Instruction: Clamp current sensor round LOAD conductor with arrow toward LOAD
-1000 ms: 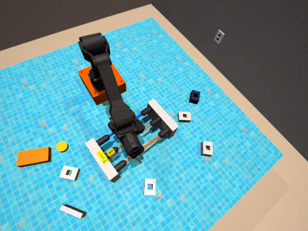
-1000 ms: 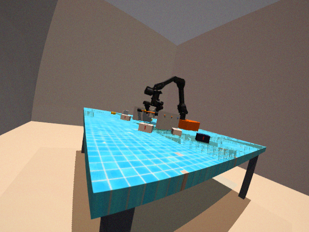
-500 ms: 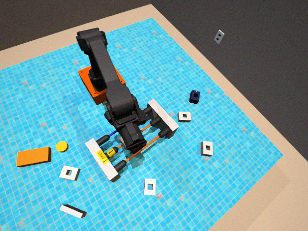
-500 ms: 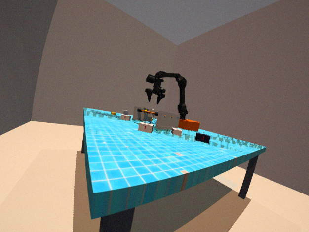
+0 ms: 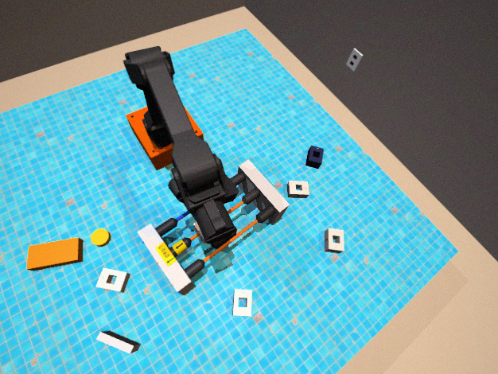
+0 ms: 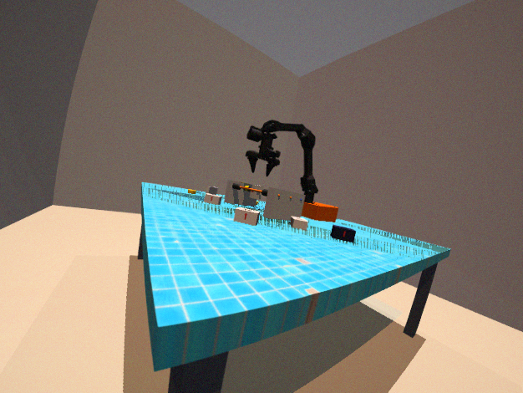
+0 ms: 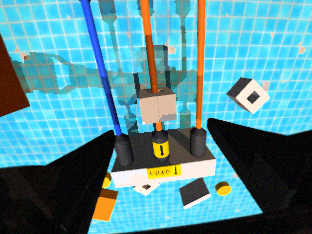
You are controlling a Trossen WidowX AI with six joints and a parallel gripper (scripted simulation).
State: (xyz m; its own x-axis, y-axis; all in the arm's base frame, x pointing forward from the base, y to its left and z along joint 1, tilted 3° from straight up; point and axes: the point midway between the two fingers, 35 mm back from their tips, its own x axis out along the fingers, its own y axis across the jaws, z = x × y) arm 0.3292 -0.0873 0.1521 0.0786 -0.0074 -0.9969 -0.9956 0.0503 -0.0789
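Note:
The sensor, a pale beige block (image 7: 157, 107), sits round the middle orange conductor (image 7: 150, 60) in the wrist view. Its two halves meet at a thin seam and look shut; the latch cannot be made out. The arrow on the sensor cannot be read. The yellow LOAD label (image 5: 165, 254) (image 7: 163, 172) is on the near end block, and a yellow sleeve (image 5: 179, 245) (image 7: 161, 149) with an arrow is on the same conductor. My gripper (image 6: 260, 172) (image 7: 161, 128) is open and empty, raised above the conductors and clear of the sensor. The arm hides most of the sensor in the top view.
A blue conductor (image 7: 102, 75) and another orange conductor (image 7: 200, 75) flank the middle one. The far end block (image 5: 263, 185) stands opposite. Several white holed blocks, a dark blue block (image 5: 314, 161), an orange block (image 5: 54, 253), a yellow disc (image 5: 99, 237) and a white bar (image 5: 115, 342) lie around.

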